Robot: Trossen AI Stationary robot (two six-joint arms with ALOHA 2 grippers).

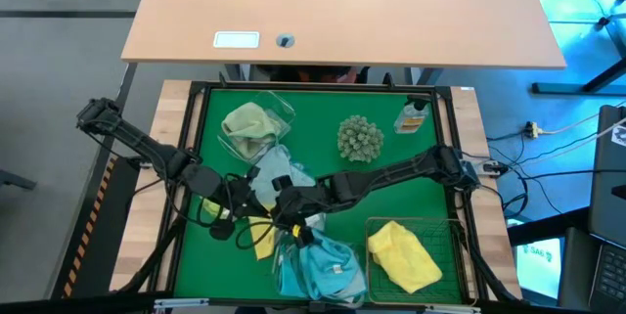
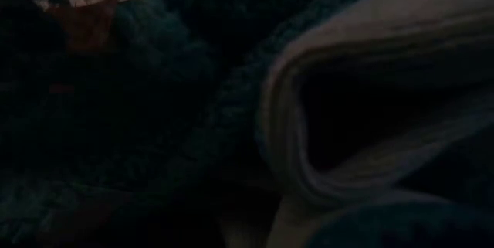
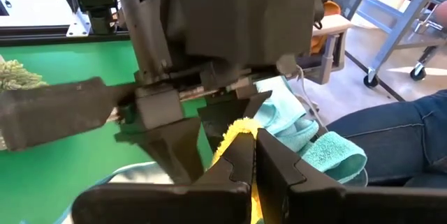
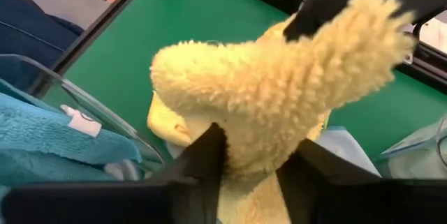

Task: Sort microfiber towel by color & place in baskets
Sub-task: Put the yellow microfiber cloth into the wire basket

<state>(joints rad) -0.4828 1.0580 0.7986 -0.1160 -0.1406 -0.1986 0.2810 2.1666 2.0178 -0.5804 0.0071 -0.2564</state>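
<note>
A yellow microfiber towel point(image 4: 279, 98) is hanging between the two claws near the front middle of the green surface point(image 1: 381, 182); in the high view it is showing as a yellow strip point(image 1: 262, 239) beside the teal cloths. The right claw point(image 4: 251, 158) is gripping this towel, with its two dark fingers point(image 4: 202, 161) pressing into the fuzzy fabric from either side. The left claw point(image 3: 248, 147) is standing closed, pinching an edge of the same yellow towel point(image 3: 234, 137) between its fingers point(image 3: 279, 165). Just beside this point, a clear tub point(image 1: 344, 292) at the front edge is holding teal towels point(image 1: 318, 267), and a further light blue towel point(image 1: 279, 172) is lying under the two wrists. To the right of the tub, the wire mesh basket point(image 1: 452, 228) is holding a folded yellow towel point(image 1: 401, 255). Toward the back left of the surface, a second clear tub point(image 1: 279, 111) is holding a lime green towel point(image 1: 249, 123). A grey-green spiky ball point(image 1: 360, 138) is sitting near the back middle, and a small bottle with an orange label point(image 1: 413, 116) is lying near the back right corner. The low view is showing only dark fabric pressed close to the lens. In the left wrist view, a person's leg in blue jeans point(image 3: 391, 133) is showing beyond the front edge of the surface.
</note>
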